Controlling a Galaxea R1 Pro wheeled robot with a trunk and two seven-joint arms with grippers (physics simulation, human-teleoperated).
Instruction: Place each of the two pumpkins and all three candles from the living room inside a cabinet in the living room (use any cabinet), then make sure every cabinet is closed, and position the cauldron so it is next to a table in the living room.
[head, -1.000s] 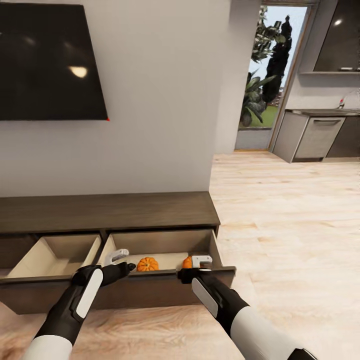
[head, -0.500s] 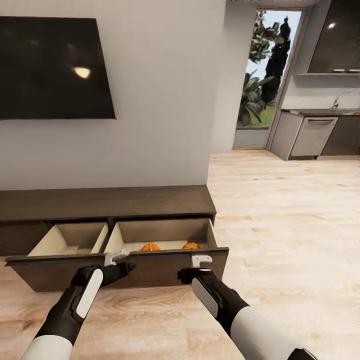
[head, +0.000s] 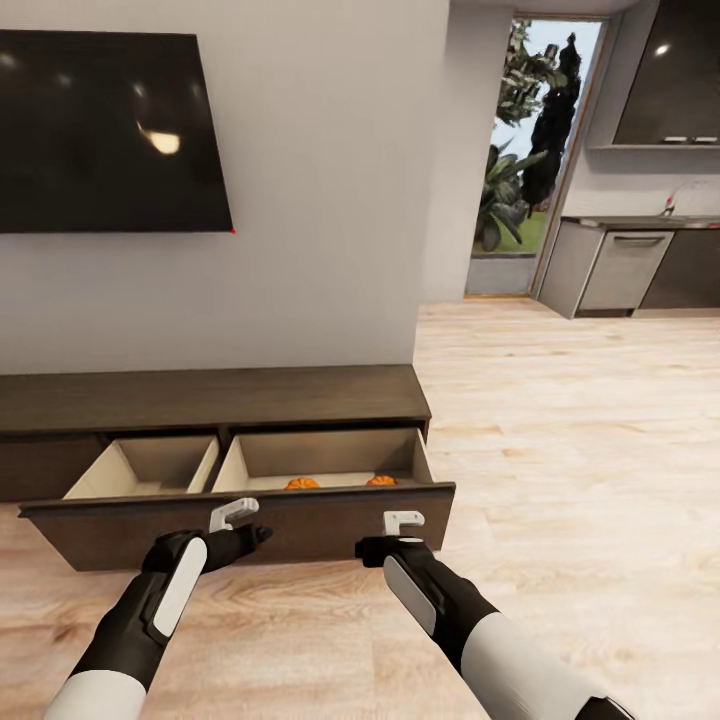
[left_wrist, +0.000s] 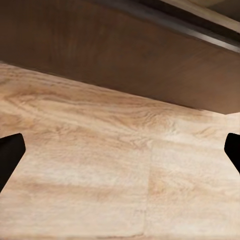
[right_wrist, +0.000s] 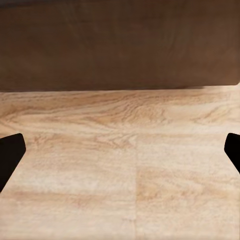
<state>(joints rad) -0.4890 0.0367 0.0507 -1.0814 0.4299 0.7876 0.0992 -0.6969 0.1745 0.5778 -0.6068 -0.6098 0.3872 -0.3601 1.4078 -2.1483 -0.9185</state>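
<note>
Grippers come first, nearest the camera: the left gripper (head: 233, 514) and the right gripper (head: 403, 521) both hang in front of the cabinet (head: 215, 400), just short of its pulled-out drawer front (head: 240, 520), over the wooden floor (head: 560, 470). Both wrist views show dark fingertips spread wide at the picture edges with nothing between them, so both sets of jaws are released and empty.

Compared with a second ago, the cabinet sits further off and the grippers have left the drawer's interior; the whole view has shifted, so it is likely that the robot backed away rather than the drawer moving.

Inside the right-hand drawer lie the two pumpkins (head: 301, 484), one left of the other (head: 380, 481), well apart, their tops peeking over the front panel. That part looks done. Behind the cabinet hangs a dark television (head: 110, 130). Candles, drawer closing and cauldron remain.
</note>
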